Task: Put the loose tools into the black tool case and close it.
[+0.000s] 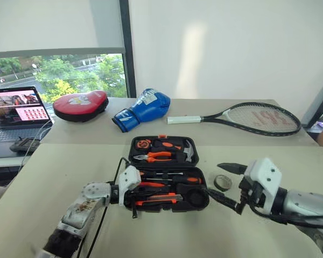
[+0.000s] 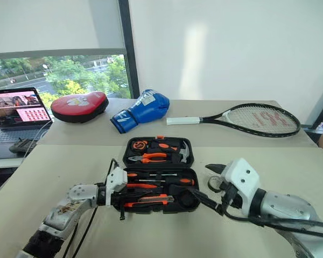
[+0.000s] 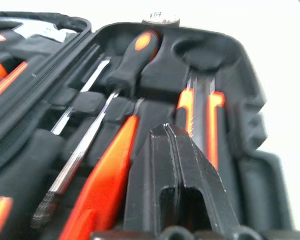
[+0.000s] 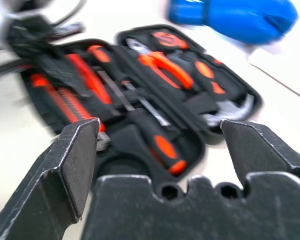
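Note:
The black tool case (image 1: 201, 166) lies open in the middle of the table. In its near half sit two black-and-orange screwdrivers (image 1: 175, 180), the slim orange tester (image 3: 107, 175) and the utility knife (image 1: 159, 199). The pliers (image 1: 159, 156) rest in the far half. My left gripper (image 3: 172, 137) is shut and empty, low over the near half's left end beside the knife (image 3: 200, 112). The small dark tape roll (image 1: 223, 183) lies on the table just right of the case. My right gripper (image 1: 214, 179) is open there, and the roll shows between its fingers (image 4: 75, 165) from above.
A tennis racket (image 1: 253, 117), a blue boxing glove (image 1: 145, 108) and a red pad (image 1: 81, 105) lie along the far side of the table. A laptop (image 1: 16, 110) stands at the far left. A cable trails along my left arm.

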